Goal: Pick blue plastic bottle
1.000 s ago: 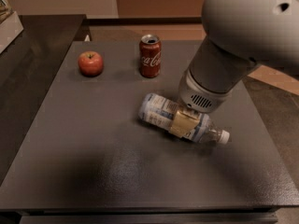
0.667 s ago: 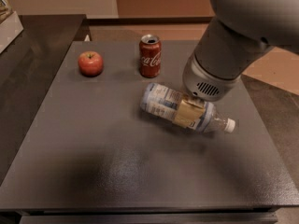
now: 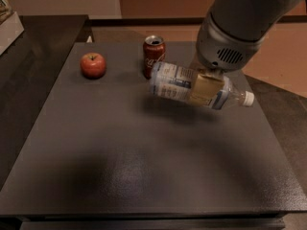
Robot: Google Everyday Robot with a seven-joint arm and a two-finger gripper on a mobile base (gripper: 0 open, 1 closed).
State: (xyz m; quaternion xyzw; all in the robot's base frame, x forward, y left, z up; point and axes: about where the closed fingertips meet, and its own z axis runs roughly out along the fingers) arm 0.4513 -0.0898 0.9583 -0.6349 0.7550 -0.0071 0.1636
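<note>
The blue plastic bottle (image 3: 180, 84) is clear with a pale blue-and-white label and a small white cap at its right end. It hangs on its side above the dark table (image 3: 96, 143), cap slightly lower. My gripper (image 3: 207, 88) comes down from the grey arm at the upper right and is shut on the bottle's middle; a tan finger pad (image 3: 205, 89) shows across its front. The bottle casts a shadow on the table below it.
A red Coca-Cola can (image 3: 153, 56) stands upright just behind the bottle's left end. A red apple (image 3: 93, 64) sits at the table's back left. A darker counter (image 3: 33, 42) runs along the left. Tan floor lies at the right.
The gripper has lifted the bottle off the table and carried it up and towards the can. The can and the apple have not moved.
</note>
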